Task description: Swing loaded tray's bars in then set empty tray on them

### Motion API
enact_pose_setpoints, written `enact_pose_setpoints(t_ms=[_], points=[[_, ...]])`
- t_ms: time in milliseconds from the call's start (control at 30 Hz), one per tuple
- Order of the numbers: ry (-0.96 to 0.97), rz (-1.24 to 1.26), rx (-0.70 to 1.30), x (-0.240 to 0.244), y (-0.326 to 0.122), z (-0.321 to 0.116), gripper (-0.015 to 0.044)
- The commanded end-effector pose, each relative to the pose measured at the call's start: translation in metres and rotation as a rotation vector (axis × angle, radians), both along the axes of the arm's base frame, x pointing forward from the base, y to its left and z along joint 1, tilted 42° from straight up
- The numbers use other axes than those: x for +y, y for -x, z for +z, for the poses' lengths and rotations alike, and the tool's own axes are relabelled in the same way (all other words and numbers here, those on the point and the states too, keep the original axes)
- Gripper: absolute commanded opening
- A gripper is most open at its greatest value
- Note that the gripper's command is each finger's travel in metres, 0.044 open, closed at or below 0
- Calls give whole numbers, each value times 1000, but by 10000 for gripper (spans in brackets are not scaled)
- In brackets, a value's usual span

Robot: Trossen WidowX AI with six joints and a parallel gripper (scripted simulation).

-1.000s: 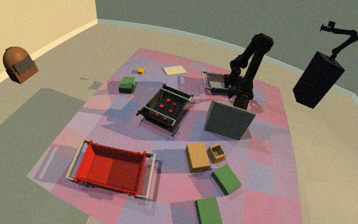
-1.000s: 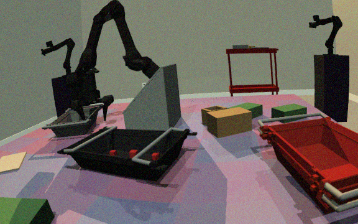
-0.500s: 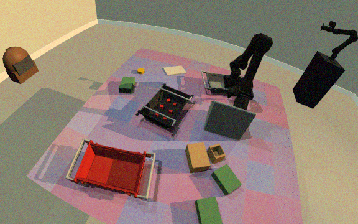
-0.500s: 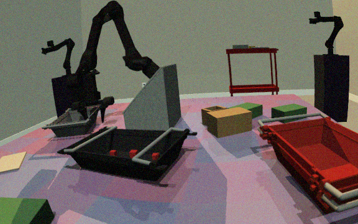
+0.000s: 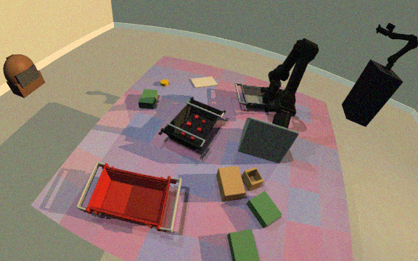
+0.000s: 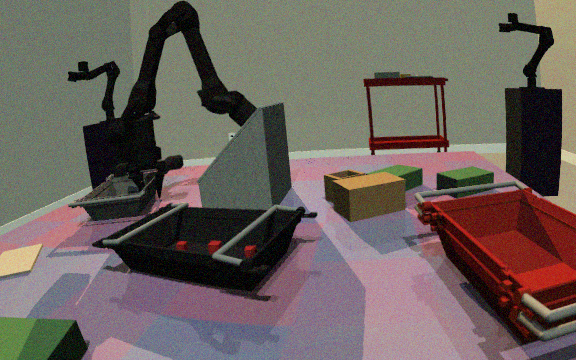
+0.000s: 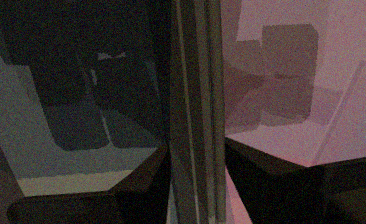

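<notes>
The loaded black tray (image 5: 177, 117) (image 6: 183, 265) stands mid-mat with several red blocks (image 5: 194, 125) (image 6: 213, 246) inside. Its two wire bars (image 5: 207, 109) (image 5: 185, 133) (image 6: 145, 225) (image 6: 245, 232) lie in across its top. The empty grey tray (image 5: 247, 105) (image 6: 113, 205) (image 7: 196, 110) lies on the mat behind it, at the arm's base. My gripper (image 6: 154, 176) (image 7: 195, 147) is down at this tray's near edge. In the wrist view the two dark fingers press on the tray's rim from both sides.
A grey slanted panel (image 5: 267, 139) (image 6: 253, 165) stands between the two trays' area and the boxes. A red tray (image 5: 101, 186) (image 6: 468, 207), a tan box (image 5: 230, 183) (image 6: 370, 195), a small open box (image 5: 253, 178) and green blocks (image 5: 264, 208) (image 5: 148, 98) lie around.
</notes>
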State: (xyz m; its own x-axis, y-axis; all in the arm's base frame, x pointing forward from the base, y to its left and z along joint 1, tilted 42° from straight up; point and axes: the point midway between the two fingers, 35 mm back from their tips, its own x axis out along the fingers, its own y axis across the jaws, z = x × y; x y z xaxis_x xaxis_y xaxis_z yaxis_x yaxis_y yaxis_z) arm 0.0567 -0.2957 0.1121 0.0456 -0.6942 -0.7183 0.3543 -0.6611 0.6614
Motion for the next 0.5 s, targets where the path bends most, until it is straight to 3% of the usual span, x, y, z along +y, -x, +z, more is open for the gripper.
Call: enact_pose_setpoints(t_ms=[0, 467], points=[[-5, 6, 3, 1, 0, -1, 141], [-5, 6, 3, 1, 0, -1, 48]])
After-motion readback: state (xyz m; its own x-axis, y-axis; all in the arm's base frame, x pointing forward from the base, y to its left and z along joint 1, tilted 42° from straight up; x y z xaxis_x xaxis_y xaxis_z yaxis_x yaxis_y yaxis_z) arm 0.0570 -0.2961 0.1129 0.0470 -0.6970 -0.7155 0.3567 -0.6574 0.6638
